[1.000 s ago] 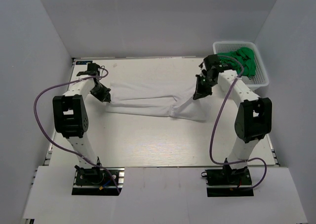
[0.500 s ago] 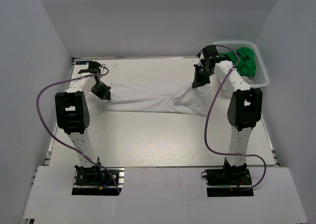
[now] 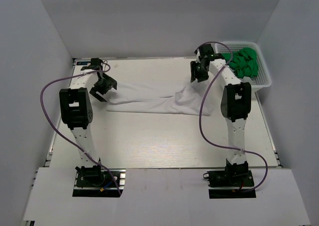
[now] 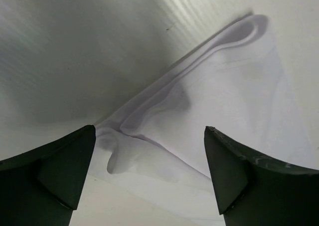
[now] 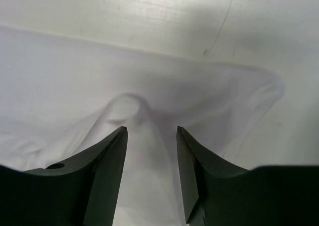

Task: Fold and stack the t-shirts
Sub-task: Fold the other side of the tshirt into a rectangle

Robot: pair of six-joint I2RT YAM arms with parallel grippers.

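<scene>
A white t-shirt [image 3: 154,99] lies as a long, creased band across the back half of the table [image 3: 149,141]. My left gripper [image 3: 103,86] hovers over the band's left end, jaws spread wide. The left wrist view shows the gripper [image 4: 149,136] with nothing between its fingers and the rumpled shirt corner [image 4: 224,96] lying below. My right gripper [image 3: 198,74] is at the shirt's right end, toward the back. In its wrist view the gripper [image 5: 152,131] stands open, its jaws apart over the cloth [image 5: 75,86]. A small raised pinch of fabric sits just past the tips.
A white basket [image 3: 238,42] at the back right corner holds crumpled green t-shirts [image 3: 244,61]. Grey walls close in the table on the left, back and right. Purple cables loop off both arms.
Both grippers were shut on the shirt's ends and carried them toward the back. Both have now opened and let go, and the shirt lies on the table as a narrower band.
</scene>
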